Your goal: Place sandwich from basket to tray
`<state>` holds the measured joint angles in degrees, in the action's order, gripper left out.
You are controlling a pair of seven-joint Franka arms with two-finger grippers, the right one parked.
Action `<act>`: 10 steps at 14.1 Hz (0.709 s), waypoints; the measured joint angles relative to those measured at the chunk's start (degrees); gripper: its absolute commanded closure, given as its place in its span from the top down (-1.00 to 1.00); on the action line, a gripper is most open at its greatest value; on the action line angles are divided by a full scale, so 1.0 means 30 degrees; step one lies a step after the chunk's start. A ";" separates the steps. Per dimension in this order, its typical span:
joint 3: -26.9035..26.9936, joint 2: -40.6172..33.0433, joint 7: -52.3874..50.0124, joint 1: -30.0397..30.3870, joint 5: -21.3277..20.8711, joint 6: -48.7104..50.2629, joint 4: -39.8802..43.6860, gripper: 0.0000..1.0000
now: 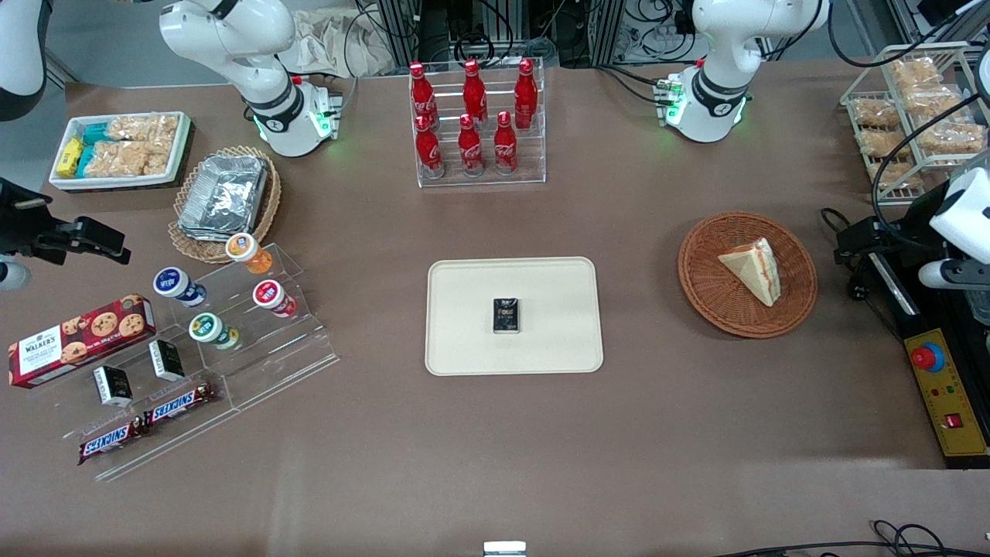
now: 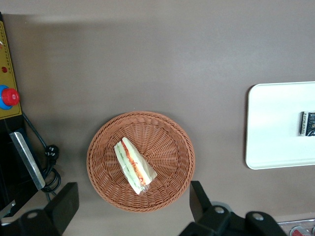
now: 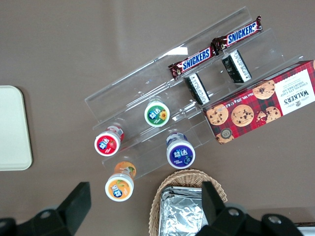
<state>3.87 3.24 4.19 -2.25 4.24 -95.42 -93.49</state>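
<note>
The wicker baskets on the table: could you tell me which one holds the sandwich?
The reddish-brown round basket toward the working arm's end holds the sandwich; the lighter tan basket carries foil containers. The open gripper hovers beside the reddish one.

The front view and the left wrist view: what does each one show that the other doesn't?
Only the front view shows all the red bottles in their clear rack, the Walkers biscuit box, the Snickers bars and the foil containers.

Only the left wrist view shows the gripper, open, up close.

Both show the sandwich lying in the basket, the tray with a small dark packet on it, and the red emergency button.
</note>
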 measured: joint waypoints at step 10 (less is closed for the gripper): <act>-0.0041 -0.0008 -0.0312 -0.0093 -0.0063 0.1096 -0.0078 1.00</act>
<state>3.75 3.22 3.26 -2.52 4.06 -92.13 -93.73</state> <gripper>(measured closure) 0.000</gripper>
